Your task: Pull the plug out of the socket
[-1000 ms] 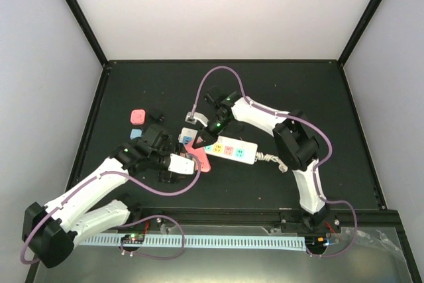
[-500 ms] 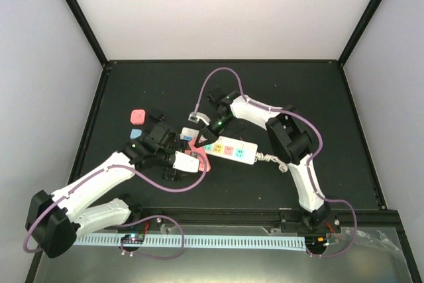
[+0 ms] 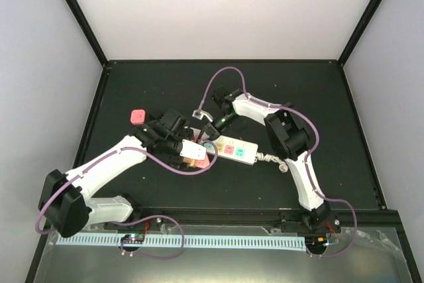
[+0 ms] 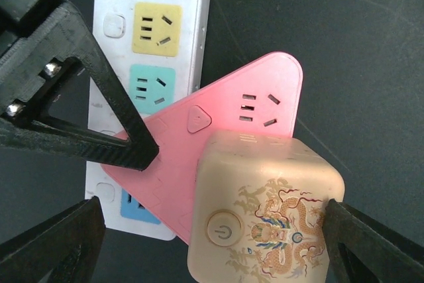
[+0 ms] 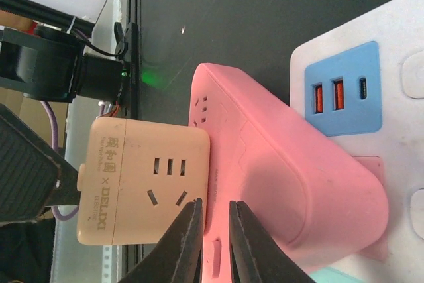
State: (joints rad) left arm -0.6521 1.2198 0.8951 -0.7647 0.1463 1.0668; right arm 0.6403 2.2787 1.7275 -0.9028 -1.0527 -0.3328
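The socket, a white power strip (image 3: 233,150), lies mid-table; its coloured faces show in the left wrist view (image 4: 154,31). A pink triangular adapter (image 4: 232,120) sits plugged into its end, and a beige cube plug with a dragon print (image 4: 265,217) sits on that adapter. My left gripper (image 4: 213,223) is open around the cube, right finger at its edge, left finger apart from it. My right gripper (image 5: 215,207) has its jaws nearly together, tips at the seam between the cube (image 5: 142,183) and the pink adapter (image 5: 298,170).
The strip's coiled white cord (image 3: 265,158) lies at its right end. A small pink adapter (image 3: 138,116) rests to the left, beside my left arm. A blue USB face (image 5: 341,91) shows on the strip. Purple cables loop over both arms.
My left arm has swung right and forward, bringing its gripper over the strip's left end around the cube. My right gripper has shifted slightly but stays at the adapter.
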